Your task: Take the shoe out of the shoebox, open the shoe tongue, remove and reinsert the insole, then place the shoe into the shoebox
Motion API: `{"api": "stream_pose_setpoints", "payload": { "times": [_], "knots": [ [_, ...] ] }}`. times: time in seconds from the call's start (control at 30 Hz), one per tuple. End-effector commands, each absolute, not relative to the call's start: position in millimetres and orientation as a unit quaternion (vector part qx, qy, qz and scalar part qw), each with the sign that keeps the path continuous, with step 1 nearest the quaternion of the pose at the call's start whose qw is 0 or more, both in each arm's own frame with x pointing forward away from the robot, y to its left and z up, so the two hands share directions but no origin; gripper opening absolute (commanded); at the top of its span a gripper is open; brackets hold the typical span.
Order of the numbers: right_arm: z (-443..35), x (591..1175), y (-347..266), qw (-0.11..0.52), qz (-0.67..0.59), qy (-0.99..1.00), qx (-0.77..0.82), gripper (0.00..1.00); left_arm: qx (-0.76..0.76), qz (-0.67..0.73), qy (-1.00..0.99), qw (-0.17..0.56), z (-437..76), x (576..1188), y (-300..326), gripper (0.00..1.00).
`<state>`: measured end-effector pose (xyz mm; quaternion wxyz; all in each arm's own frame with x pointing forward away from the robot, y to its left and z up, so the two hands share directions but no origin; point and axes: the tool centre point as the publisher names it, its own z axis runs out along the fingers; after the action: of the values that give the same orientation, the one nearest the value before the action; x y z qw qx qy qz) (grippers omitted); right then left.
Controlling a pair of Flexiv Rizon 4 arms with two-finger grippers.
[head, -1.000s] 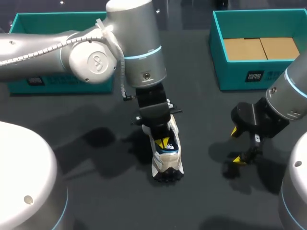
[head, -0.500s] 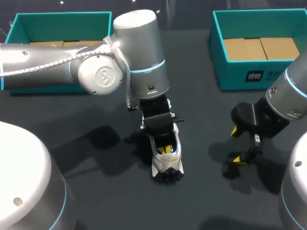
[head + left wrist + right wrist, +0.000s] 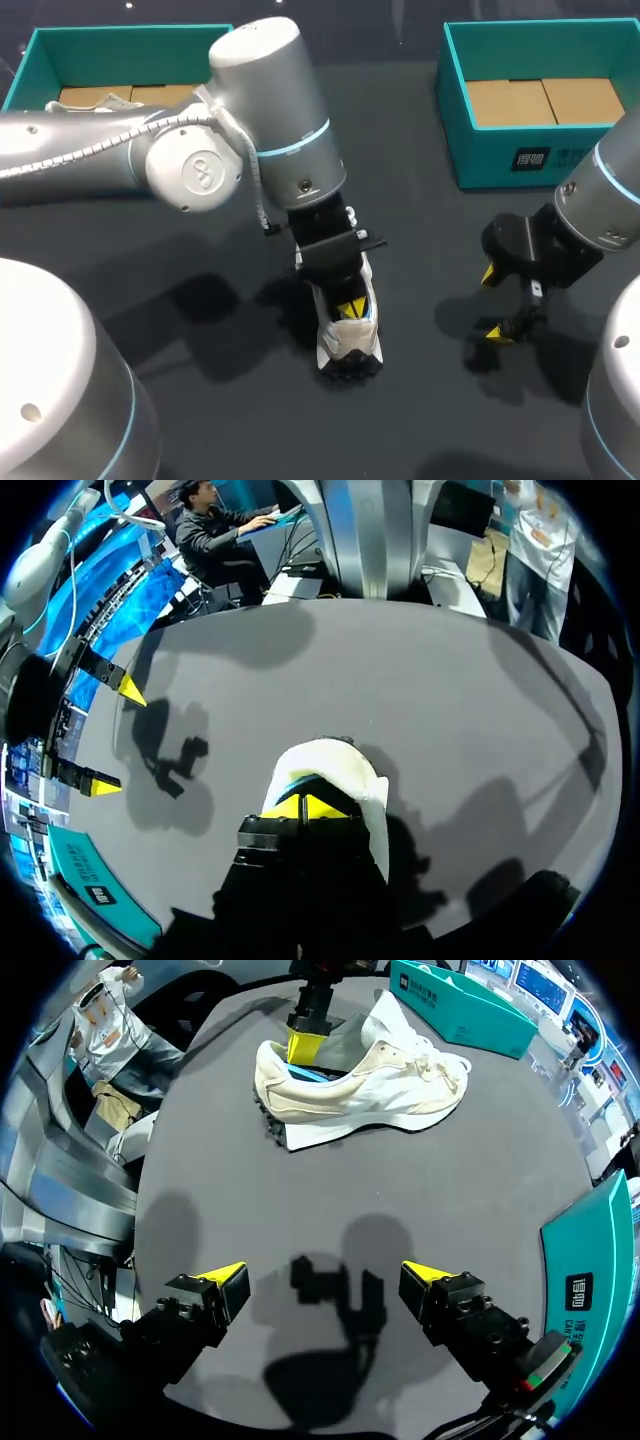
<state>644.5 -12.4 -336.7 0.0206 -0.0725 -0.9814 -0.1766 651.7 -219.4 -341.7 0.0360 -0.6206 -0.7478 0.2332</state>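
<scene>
Cream sneaker with blue trim stands on the dark grey table, left claw inside it, grip impossible to tell; right claw spread apart.

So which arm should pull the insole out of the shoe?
Probably left: the left gripper sits inside the shoe, while the right gripper hangs open, apart from it.

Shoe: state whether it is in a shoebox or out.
Out: the shoe stands on the table, apart from the left shoebox and the right shoebox.
</scene>
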Motion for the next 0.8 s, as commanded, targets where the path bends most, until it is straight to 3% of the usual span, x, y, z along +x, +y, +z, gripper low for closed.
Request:
{"api": "stream_pose_setpoints", "payload": {
  "times": [0.03, 0.37, 0.6, 0.8],
  "knots": [
    [-336, 643, -13, 0.019, -0.177, -0.981, -0.073, 1.00, -0.624, 0.236, -0.743, 0.045, -360, 650, -230, 0.00],
    [-336, 643, -13, 0.019, -0.177, -0.981, -0.073, 1.00, -0.615, 0.196, -0.762, 0.052, -382, 658, -225, 0.00],
    [-336, 643, -13, 0.019, -0.177, -0.981, -0.073, 1.00, -0.609, 0.222, -0.761, -0.005, -351, 662, -217, 0.00],
    [-336, 643, -13, 0.019, -0.177, -0.981, -0.073, 1.00, -0.606, 0.219, -0.763, -0.048, -354, 661, -230, 0.00]
  ]
}}
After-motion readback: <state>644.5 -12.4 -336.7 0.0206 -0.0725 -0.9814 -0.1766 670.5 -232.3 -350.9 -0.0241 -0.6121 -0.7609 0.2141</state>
